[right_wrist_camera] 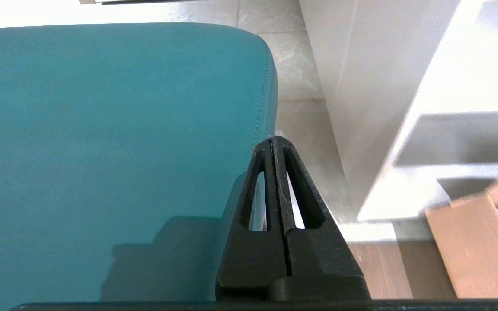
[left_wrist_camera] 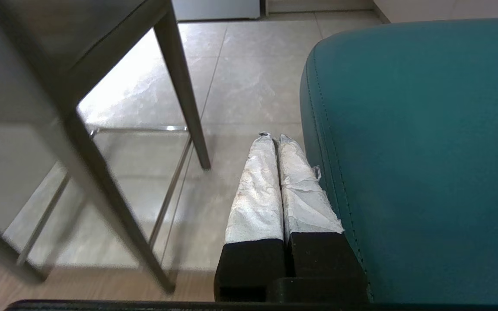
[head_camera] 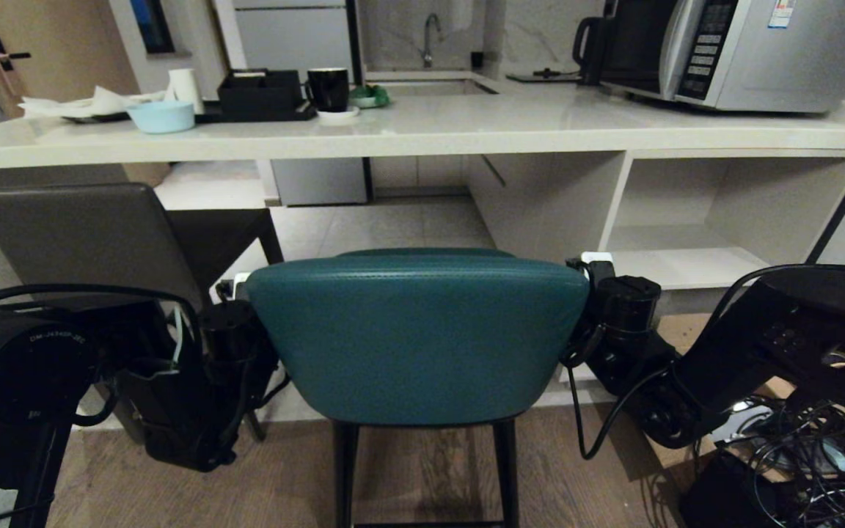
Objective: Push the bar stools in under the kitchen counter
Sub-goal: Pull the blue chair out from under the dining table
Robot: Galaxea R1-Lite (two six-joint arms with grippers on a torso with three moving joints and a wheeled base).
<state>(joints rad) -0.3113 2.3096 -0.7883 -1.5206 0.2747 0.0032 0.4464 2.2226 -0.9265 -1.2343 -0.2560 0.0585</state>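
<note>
The teal bar stool (head_camera: 415,337) stands straight ahead with its curved back toward me, just short of the kitchen counter (head_camera: 466,125). My left gripper (head_camera: 240,282) is shut and lies against the left edge of the teal back (left_wrist_camera: 426,151), its white-wrapped fingertips pressed together (left_wrist_camera: 275,137). My right gripper (head_camera: 597,260) is shut too and rests against the right edge of that back (right_wrist_camera: 115,129), black jaws closed with nothing between them (right_wrist_camera: 272,139). The dark grey bar stool (head_camera: 78,235) sits at the left, its seat partly under the counter, one leg (left_wrist_camera: 180,82) beside my left gripper.
On the counter stand a microwave (head_camera: 745,51), a black mug (head_camera: 328,88), a black tray (head_camera: 261,95) and a blue bowl (head_camera: 162,116). An open white shelf (head_camera: 686,242) fills the space under the counter's right part. Loose cables (head_camera: 818,455) lie at lower right.
</note>
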